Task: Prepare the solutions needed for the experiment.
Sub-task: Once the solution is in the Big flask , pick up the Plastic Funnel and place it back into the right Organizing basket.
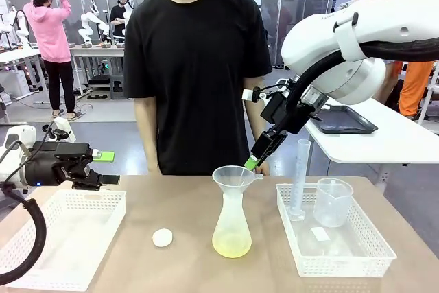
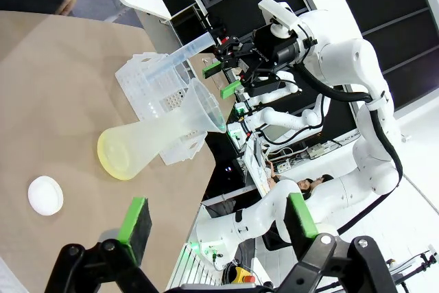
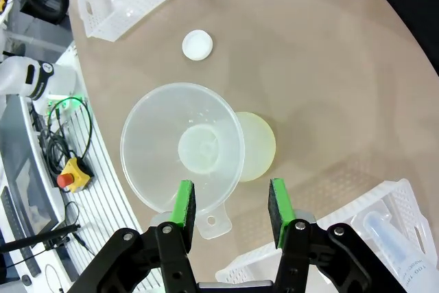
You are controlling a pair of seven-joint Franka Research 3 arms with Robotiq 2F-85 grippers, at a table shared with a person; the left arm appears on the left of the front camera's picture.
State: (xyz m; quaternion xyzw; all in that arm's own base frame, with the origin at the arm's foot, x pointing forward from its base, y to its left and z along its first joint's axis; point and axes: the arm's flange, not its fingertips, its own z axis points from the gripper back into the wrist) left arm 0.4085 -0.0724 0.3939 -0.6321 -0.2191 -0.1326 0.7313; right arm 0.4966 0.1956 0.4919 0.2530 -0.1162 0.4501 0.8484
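Front view: solutions (image 1: 232, 243) tint the flask (image 1: 231, 216) base; funnel (image 1: 233, 176) removal seemingly left; right gripper (image 1: 257, 158) parted, empty, above it; left gripper (image 1: 106, 167) released.

A flask (image 1: 232, 228) stands mid-worktop (image 1: 171, 204) with a funnel (image 1: 233, 178) seated in its neck and the solutions (image 1: 231, 245) pooled in its base. A disc (image 1: 162, 237) lies on the worktop just left of the flask, between it and the left basket (image 1: 68, 195) at the worktop's left end. To the flask's right, the right basket (image 1: 343, 264) holds a measuring cylinder (image 1: 300, 176) upright near its far left corner, a beaker (image 1: 333, 202) beside it. The right end effector (image 1: 257, 159) hangs just above the funnel's far right rim. The left end effector (image 1: 108, 167) hovers over the left basket's far edge. A person (image 1: 195, 66) stands behind the worktop, facing the flask.
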